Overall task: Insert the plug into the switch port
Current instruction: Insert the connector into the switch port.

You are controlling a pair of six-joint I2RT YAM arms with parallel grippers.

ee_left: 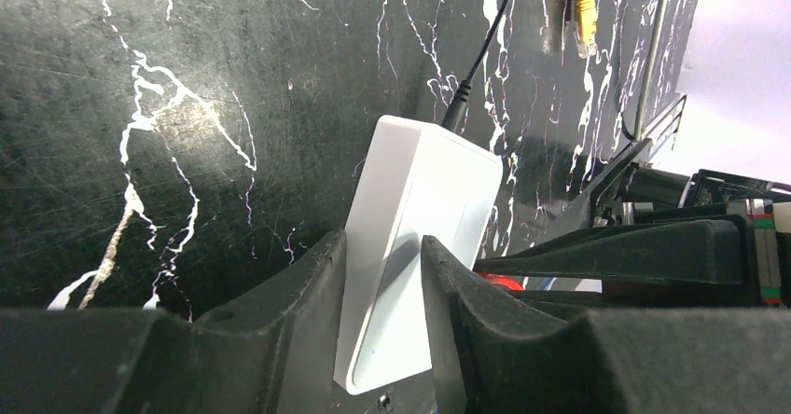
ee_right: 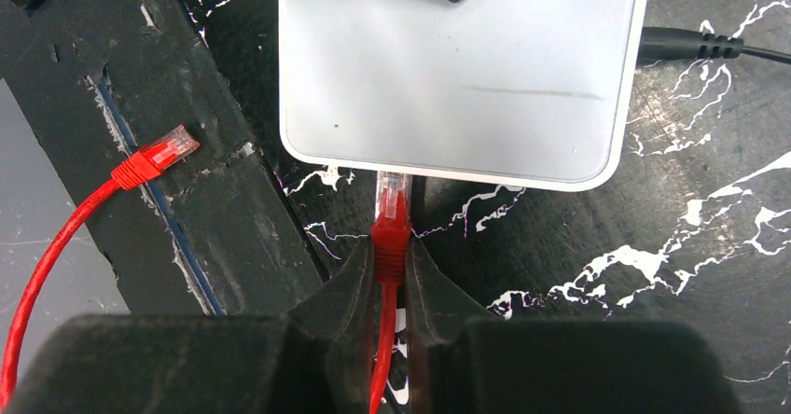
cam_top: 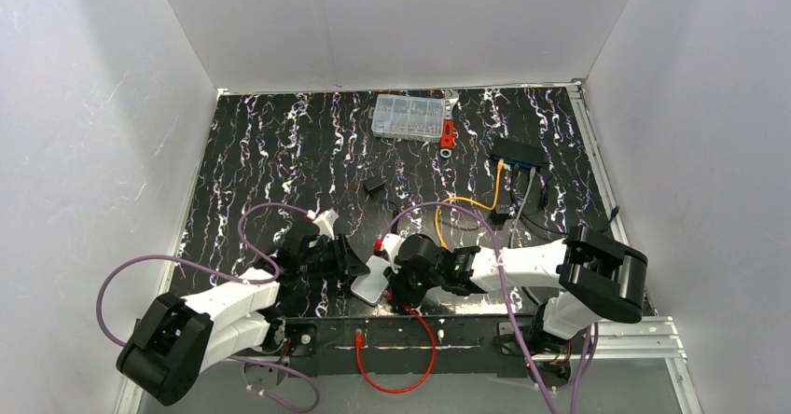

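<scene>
The black switch (cam_top: 518, 153) with its blue-edged port face lies at the back right. A thin orange cable (cam_top: 466, 201) runs up to that face; its plug is too small to make out there. An orange-yellow cable end (ee_left: 582, 22) shows at the top of the left wrist view. My left gripper (cam_top: 350, 263) (ee_left: 382, 246) is shut on a white-grey rounded box (ee_left: 420, 200) (cam_top: 371, 283), holding it on edge. My right gripper (cam_top: 399, 279) (ee_right: 390, 251) is shut on a red connector (ee_right: 391, 223) of the red wire, its clear tip at the white box's edge (ee_right: 448, 78).
The red wire (cam_top: 410, 367) loops over the near edge, with its other red connector (ee_right: 168, 148) loose on the black base plate. A black power lead (ee_right: 690, 46) enters the white box. A clear parts box (cam_top: 408, 116), a red piece (cam_top: 448, 134), a small black block (cam_top: 374, 187) and a grey cable (cam_top: 524, 195) lie further back.
</scene>
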